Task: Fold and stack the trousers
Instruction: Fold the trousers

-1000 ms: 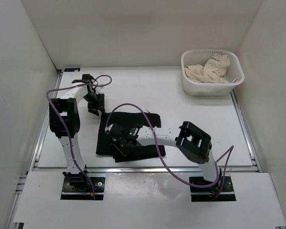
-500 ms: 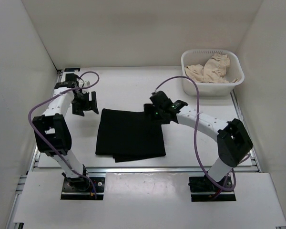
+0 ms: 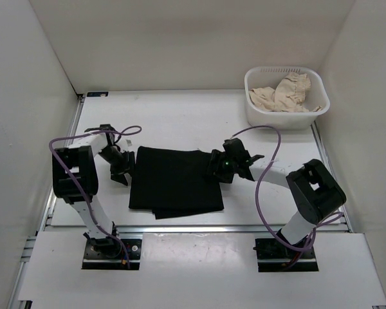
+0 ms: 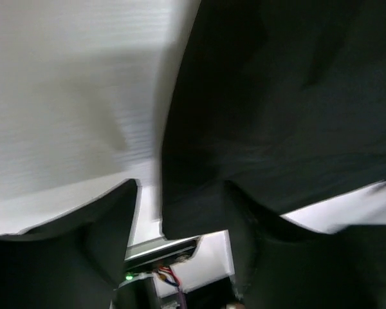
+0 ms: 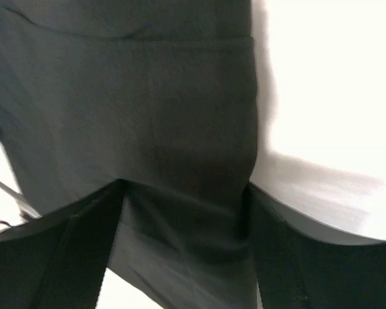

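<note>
Centrally, folded trousers point(image 3: 175, 183), white basket point(image 3: 276, 120) far right

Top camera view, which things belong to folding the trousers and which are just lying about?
Part of the job: black trousers, folded; left pincer and right pincer, at their two sides.
Lying about: white basket; beige cloth inside it.

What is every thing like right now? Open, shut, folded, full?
Trousers: folded, lying flat.
Left gripper: open, at the trousers' left edge.
Right gripper: open, at the trousers' right edge.
Basket: upright, holding the cloth.
Cloth: crumpled, in the basket.
</note>
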Robot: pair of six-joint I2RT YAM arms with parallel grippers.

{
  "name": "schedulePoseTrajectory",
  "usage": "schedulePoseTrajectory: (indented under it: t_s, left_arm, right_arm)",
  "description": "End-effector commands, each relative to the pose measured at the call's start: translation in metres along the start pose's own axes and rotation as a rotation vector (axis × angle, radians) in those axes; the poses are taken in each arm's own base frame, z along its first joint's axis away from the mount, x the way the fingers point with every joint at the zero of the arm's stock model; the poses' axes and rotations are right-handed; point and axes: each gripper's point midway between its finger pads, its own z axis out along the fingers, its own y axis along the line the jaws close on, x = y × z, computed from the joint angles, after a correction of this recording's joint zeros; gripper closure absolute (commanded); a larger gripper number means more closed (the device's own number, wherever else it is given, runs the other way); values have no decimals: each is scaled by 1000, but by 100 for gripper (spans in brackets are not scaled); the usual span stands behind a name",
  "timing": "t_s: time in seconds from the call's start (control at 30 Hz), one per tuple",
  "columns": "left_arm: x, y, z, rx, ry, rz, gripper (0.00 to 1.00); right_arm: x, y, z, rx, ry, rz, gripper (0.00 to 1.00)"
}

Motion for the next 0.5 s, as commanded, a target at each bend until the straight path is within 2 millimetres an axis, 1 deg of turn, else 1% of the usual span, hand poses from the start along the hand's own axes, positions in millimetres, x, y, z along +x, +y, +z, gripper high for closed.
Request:
schedulePoseTrajectory:
  t_s: [0.0, 0.03, 0.1, 0.13, 0.17, 0.2, 0.23, 0.27, 0.3, 0.33, 0.37, 0.4, 0.43, 0.47]
  left_arm:
    - [6, -16, 10, 111, 53, -11, 38]
    - [8, -16, 16, 123, 77, -21, 47]
    - [6, -20, 18, 152, 88, -27, 57]
    - [3, -21, 21, 161, 95, -31, 62]
    - [-3, -24, 19, 175, 83, -27, 72]
    - [-8, -25, 17, 175, 69, -20, 76]
    - [-12, -26, 18, 186, 71, -21, 79]
    - [-17, -26, 18, 186, 68, -20, 83]
    - [-29, -29, 14, 197, 40, -7, 85]
    - [-35, -30, 13, 197, 30, -3, 85]
    - [-41, -31, 14, 206, 30, -3, 85]
    - [-53, -33, 9, 206, 0, 11, 85]
    - [-58, -38, 9, 215, -5, 27, 85]
    - [-63, -38, 11, 215, -3, 27, 85]
  right_arm:
    - [-12, 19, 6, -128, -77, 101, 27]
    - [-18, 14, 7, -123, -103, 171, 37]
    - [-31, 11, 4, -160, -165, 242, 48]
    - [-27, 2, 6, -155, -160, 310, 58]
    - [-31, -4, 6, -148, -184, 346, 63]
    - [-36, -7, 5, -139, -218, 371, 70]
    - [-37, -16, 5, -121, -237, 423, 81]
    - [-43, -21, 5, -108, -262, 446, 85]
    - [-44, -25, 5, -99, -279, 458, 87]
    - [-51, -31, 5, -81, -310, 467, 89]
    - [-59, -31, 3, -83, -332, 474, 90]
    - [-61, -32, 3, -69, -337, 477, 92]
    - [-73, -31, 0, -70, -364, 485, 92]
    - [-80, -36, 0, -52, -378, 499, 93]
